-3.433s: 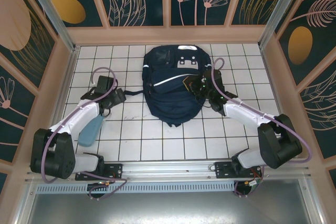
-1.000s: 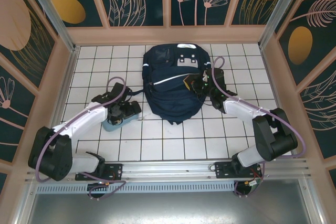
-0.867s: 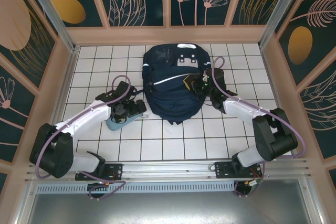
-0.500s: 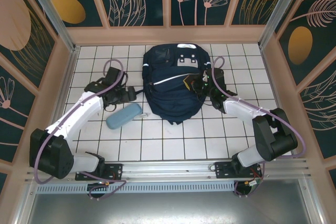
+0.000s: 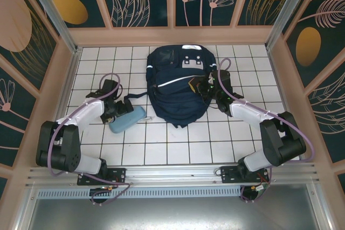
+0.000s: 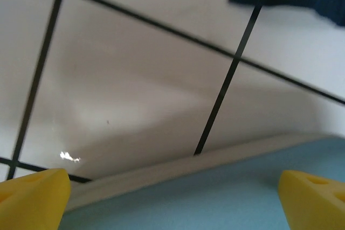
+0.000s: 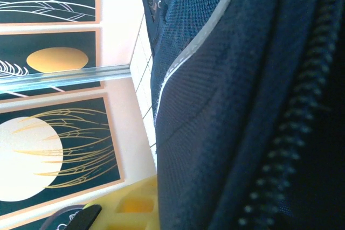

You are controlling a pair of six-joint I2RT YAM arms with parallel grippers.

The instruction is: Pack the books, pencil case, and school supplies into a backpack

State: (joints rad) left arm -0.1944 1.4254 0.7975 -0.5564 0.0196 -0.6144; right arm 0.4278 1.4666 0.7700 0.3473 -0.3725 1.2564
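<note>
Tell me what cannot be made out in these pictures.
1. Inside of the backpack: top view, covered by its own fabric.
2. What the right gripper pinches, if anything: too small in the top view. In the right wrist view the fabric crowds the lens and the finger is cut off by the bottom edge.
3. Pencil case: left wrist view, blurred and cut off by the bottom edge.

Lower centre of the counter [image 5: 178,149]: open tiles, free passage side to side. Upper centre is blocked by the backpack [image 5: 170,103]. Pencil case [image 5: 128,119] lies just left of its lower edge, with the left hand [image 5: 119,106] spread wide at it. Right arm [image 5: 248,114] bars the right-hand tiles. Upper left tiles free. Walls [image 5: 172,35] close in all round.
</note>
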